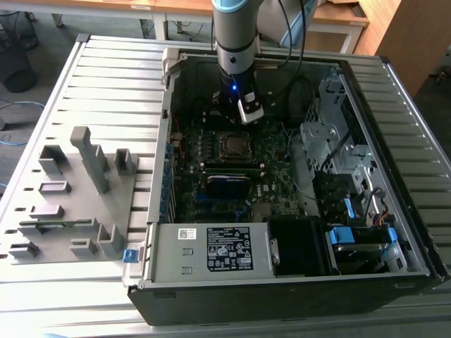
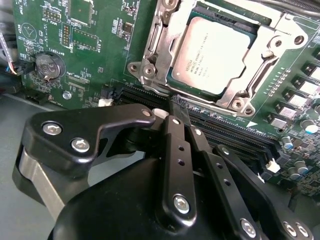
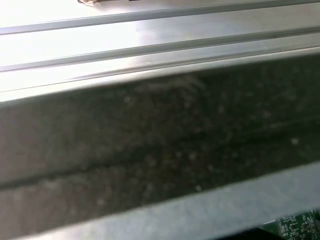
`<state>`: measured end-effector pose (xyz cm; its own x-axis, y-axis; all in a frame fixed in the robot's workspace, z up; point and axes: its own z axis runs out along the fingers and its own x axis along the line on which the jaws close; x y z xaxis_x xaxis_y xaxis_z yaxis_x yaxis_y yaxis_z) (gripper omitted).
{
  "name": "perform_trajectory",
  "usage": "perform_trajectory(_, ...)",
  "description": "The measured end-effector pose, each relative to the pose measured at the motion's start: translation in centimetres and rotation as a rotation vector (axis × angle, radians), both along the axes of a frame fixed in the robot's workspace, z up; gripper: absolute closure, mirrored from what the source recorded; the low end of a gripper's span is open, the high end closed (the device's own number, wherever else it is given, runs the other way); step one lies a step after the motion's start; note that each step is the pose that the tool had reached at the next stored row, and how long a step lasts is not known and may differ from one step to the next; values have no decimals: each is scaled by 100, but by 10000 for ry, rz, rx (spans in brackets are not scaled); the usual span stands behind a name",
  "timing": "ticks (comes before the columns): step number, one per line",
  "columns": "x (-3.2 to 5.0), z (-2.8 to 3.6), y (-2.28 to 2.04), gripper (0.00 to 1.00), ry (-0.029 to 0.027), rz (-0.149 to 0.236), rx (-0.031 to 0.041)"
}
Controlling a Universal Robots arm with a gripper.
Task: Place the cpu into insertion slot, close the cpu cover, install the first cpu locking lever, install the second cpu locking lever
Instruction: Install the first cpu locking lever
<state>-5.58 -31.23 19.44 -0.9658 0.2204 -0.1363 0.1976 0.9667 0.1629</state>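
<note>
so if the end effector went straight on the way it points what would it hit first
Likely the near edge of the cpu cover, just past the black slots under the end effector; depth is unclear.

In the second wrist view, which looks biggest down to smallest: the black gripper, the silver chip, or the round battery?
1. Gripper, though it sits closest to the camera, which makes it look bigger than it is.
2. Silver chip.
3. Round battery.
</note>
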Motion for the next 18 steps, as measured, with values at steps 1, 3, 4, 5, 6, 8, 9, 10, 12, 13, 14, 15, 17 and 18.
perform_trajectory(1,5,0,-1,90,1,0,-1)
perform_trajectory(3,22,-4,0,90,-7,1,3)
perform_trajectory(4,30,-4,0,90,-5,2,6)
perform_trajectory(5,37,-4,-1,90,-4,2,4)
perform_trajectory(6,42,-3,-2,90,-2,1,2)
perform_trajectory(8,47,-3,-2,90,-2,1,1)
perform_trajectory(9,49,-3,-2,90,-1,1,1)
perform_trajectory(10,50,-3,-2,90,-1,0,1)
perform_trajectory(12,51,-3,-2,90,-1,1,26)
perform_trajectory(13,51,-3,-2,90,-1,0,43)
perform_trajectory(14,52,-3,-2,90,-2,0,52)
perform_trajectory(15,52,-2,-2,90,-2,0,59)
perform_trajectory(17,51,11,-3,90,1,1,62)
perform_trajectory(18,52,21,-2,90,1,1,66)
